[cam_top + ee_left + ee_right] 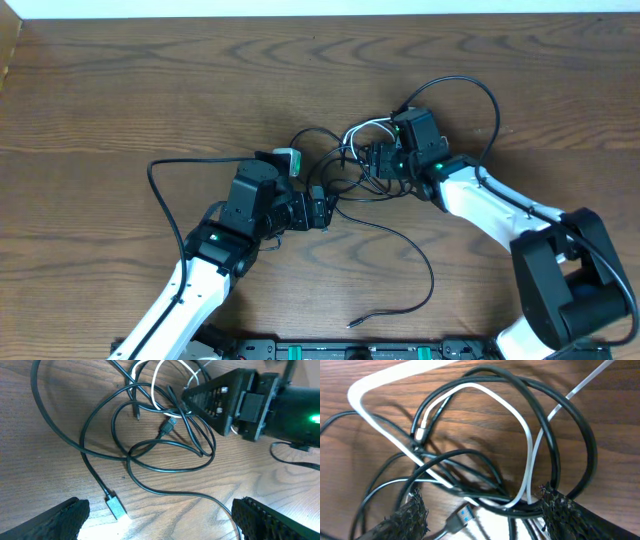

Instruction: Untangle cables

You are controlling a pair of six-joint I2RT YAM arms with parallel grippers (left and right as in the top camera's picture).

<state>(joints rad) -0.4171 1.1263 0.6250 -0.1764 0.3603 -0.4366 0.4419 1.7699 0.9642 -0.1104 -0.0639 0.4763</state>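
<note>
The left pincer [160, 519] is closest to the lens in its own wrist view. Its dark, fuzzy fingertips [62, 520] fill the two bottom corners, spread wide with nothing held. Between them lies bare wooden tabletop [45, 475] and a single black strand. A silver plug [116, 506] lies flat just ahead of the left fingertip.

Further in, toward the middle of the tabletop, the cables [165, 435] form a loose knot. Several black cables [572, 430] loop over and under one another, and one white cable [522, 427] threads through them. From overhead the tangle [345, 165] sits between the two arms. One long black tail curls toward the near edge and ends loose [355, 322].

On the right, the right pincer [485, 510] has its nose in the knot. Its pads [407, 517] stand apart, with black and white strands running between them and a blue-tongued plug [462, 515] lying there too. The jaws are parted, not clamped. Whether the right-hand pad touches the white strand beside it I cannot tell for sure.
</note>
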